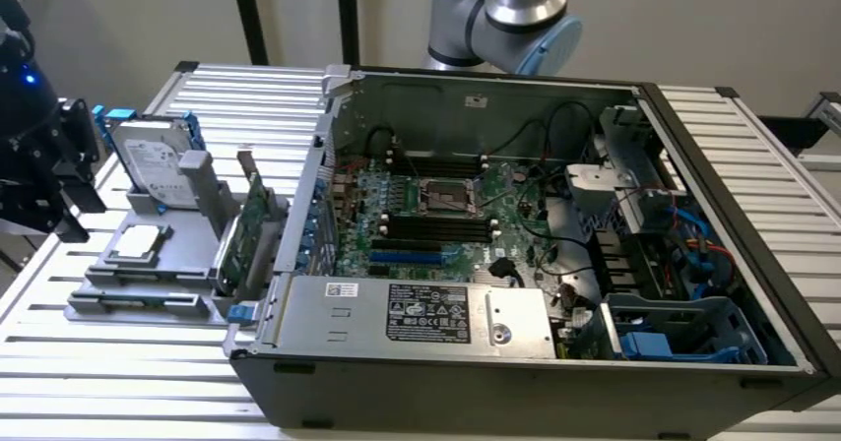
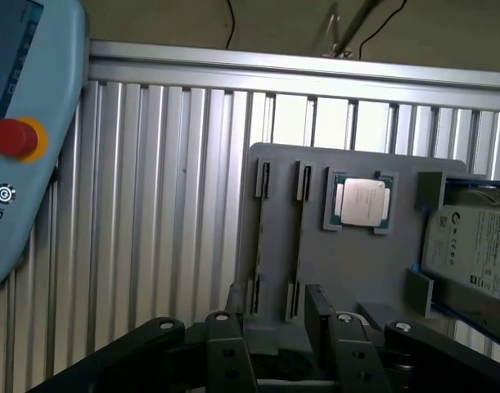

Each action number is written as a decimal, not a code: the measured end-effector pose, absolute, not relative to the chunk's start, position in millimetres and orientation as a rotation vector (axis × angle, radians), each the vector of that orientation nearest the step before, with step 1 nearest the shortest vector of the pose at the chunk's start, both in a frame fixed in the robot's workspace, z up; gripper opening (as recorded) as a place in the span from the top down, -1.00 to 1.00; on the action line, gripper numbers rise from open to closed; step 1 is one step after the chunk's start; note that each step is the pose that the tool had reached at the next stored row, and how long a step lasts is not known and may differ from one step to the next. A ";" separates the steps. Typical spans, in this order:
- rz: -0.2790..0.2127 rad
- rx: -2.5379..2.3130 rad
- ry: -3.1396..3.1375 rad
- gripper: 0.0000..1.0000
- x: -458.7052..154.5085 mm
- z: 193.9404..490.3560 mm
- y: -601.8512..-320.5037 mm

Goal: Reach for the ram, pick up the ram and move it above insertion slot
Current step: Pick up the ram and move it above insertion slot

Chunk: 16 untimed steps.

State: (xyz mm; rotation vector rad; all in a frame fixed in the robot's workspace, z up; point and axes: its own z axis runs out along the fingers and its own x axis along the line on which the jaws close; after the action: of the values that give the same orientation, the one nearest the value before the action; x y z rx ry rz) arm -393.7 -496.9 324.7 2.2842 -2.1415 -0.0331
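While looking down over the gray fixture, noting end effector hanging at the exterior view's left edge, fingers spread apart, gripping nothing.

Placing the ram as the low thin stick standing on edge in the long holders at the fixture's front, in front of the processor, well apart from the end effector.

- Risking a clipped hard drive or card bracket while crossing, both standing proud of the fixture.
- Risking slip or flex, the ram being thin, rigid and smooth-faced with narrow edges for gripping.
- Risking a scrape on the sheet-metal case wall while crossing.

Noting ribbed aluminium counter, matte plastic fixture, shiny square processor.
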 end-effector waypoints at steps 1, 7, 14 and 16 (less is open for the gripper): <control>-0.033 2.284 -2.142 0.15 -393.7 322.9 -497.3; -0.033 2.284 -2.142 0.15 -393.7 311.9 -499.2; -0.033 2.284 -2.142 0.15 -393.8 299.2 -501.3; -0.033 2.284 -2.142 0.15 -393.8 295.7 -501.7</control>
State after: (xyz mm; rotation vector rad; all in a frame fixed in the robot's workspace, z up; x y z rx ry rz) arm -393.8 -501.7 295.7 2.2837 -2.1420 -0.0331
